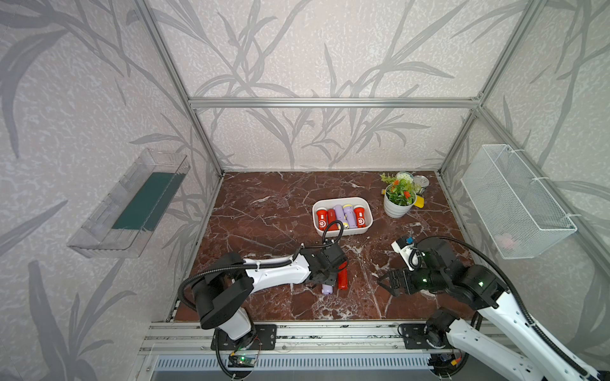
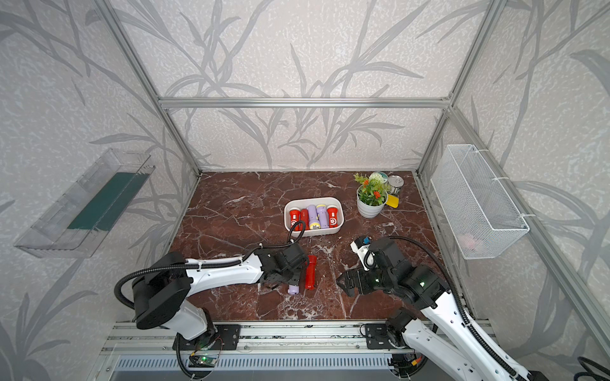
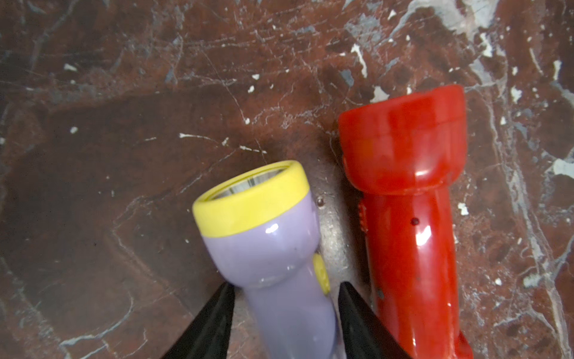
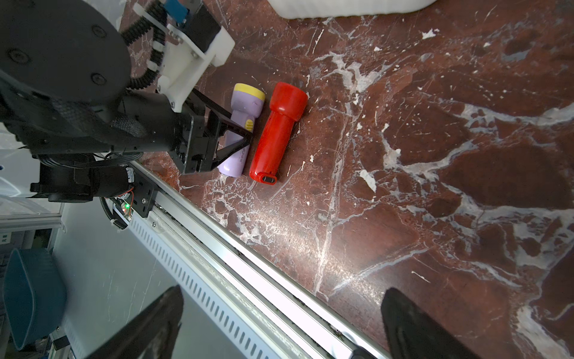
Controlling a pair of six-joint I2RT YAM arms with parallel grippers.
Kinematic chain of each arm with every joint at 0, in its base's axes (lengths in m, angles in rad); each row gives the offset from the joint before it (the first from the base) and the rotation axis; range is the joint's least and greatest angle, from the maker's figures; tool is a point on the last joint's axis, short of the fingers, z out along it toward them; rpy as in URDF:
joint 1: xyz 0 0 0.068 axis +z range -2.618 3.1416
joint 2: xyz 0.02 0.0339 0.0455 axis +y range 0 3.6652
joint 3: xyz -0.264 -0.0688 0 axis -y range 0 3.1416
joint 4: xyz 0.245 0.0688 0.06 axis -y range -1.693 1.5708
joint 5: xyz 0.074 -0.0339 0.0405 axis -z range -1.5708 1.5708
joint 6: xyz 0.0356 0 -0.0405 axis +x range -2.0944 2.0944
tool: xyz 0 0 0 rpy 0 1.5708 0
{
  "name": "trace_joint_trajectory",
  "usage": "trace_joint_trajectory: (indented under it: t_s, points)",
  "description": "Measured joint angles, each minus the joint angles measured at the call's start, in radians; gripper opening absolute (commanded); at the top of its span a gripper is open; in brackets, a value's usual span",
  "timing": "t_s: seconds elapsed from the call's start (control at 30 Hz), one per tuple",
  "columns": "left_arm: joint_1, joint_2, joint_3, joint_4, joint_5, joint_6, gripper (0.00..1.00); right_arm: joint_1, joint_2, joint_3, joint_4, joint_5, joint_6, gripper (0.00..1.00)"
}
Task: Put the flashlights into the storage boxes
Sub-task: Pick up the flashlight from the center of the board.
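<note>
Top views, red marble tabletop (image 1: 264,204), leaf-patterned walls (image 1: 330,49)

Overhead stereo pair; wrist views sharing flashlights (image 3: 273,248)

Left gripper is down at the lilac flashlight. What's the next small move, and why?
Probably close the left gripper on the lilac flashlight. Its jaws straddle the body just behind the switch, with a sliver of table showing on one side, so it is not gripped yet. It lies flat, and the red flashlight lies close alongside, so avoid sliding sideways.
</note>
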Motion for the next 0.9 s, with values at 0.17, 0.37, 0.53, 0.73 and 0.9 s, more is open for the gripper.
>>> trace_joint_trajectory:
  t_s: [0.17, 0.37, 0.53, 0.73, 0.9]
  points:
    - [0.000, 0.024, 0.000, 0.000, 0.000, 0.002, 0.52, 0.000, -0.006, 0.000, 0.000, 0.000, 0.000, 0.99]
    - [0.000, 0.024, 0.002, -0.004, -0.004, 0.007, 0.40, 0.000, -0.010, 0.000, 0.000, 0.000, 0.000, 0.99]
    - [0.000, 0.022, 0.016, -0.029, -0.015, 0.016, 0.35, 0.000, -0.010, 0.000, 0.000, 0.001, 0.000, 0.99]
    - [0.000, -0.043, 0.055, -0.108, -0.037, 0.024, 0.35, 0.000, -0.010, 0.000, 0.001, 0.001, 0.000, 0.99]
    - [0.000, -0.145, 0.137, -0.190, -0.077, 0.049, 0.36, 0.000, -0.007, 0.000, 0.005, 0.001, 0.000, 0.99]
